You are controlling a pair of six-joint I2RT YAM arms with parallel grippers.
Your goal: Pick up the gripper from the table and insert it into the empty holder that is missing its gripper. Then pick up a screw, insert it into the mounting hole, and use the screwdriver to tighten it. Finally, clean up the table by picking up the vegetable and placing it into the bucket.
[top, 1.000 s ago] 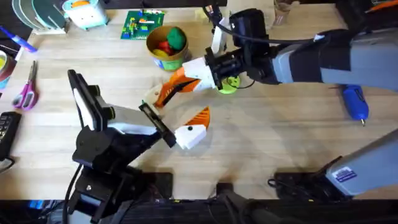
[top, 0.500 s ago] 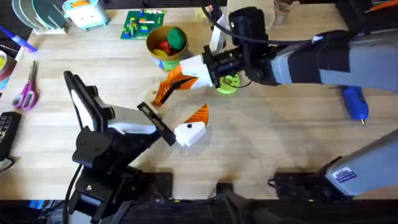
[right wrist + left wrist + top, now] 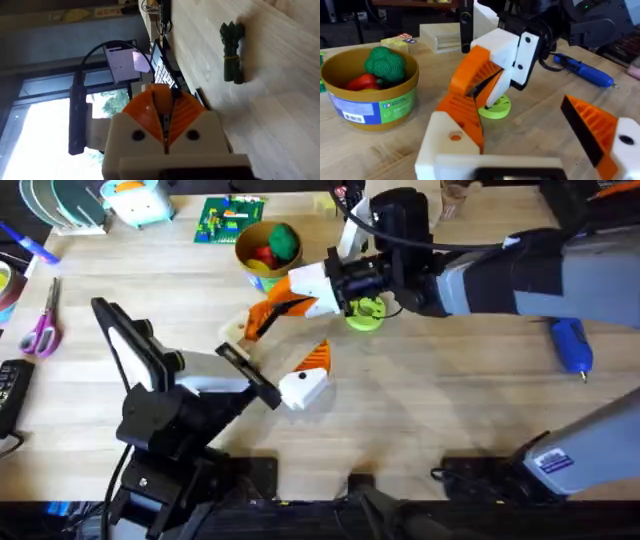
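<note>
My left gripper (image 3: 288, 338) stands wide open on the table (image 3: 450, 410). One side of it is the cream-white holder (image 3: 232, 331), with the orange ribbed gripper (image 3: 462, 117) seated in it; orange shows through its mounting hole (image 3: 455, 136). My right gripper (image 3: 270, 315) is shut, and its orange tips touch that wedge from above. The pads (image 3: 177, 117) hold the wedge's tip between them. The dark-green vegetable (image 3: 232, 52) lies flat on the wood. The bucket (image 3: 262, 265) stands behind, and the blue screwdriver (image 3: 572, 345) lies at the far right.
A lime-green perforated disc (image 3: 365, 313) lies under the right arm. The bucket holds red and green toys. Scissors (image 3: 42, 320) and a black remote (image 3: 10, 395) sit at the left edge, and a green board (image 3: 230, 220) at the back.
Both grippers have drifted together a little toward the far side of the table. The right gripper stays shut and the left stays open.
</note>
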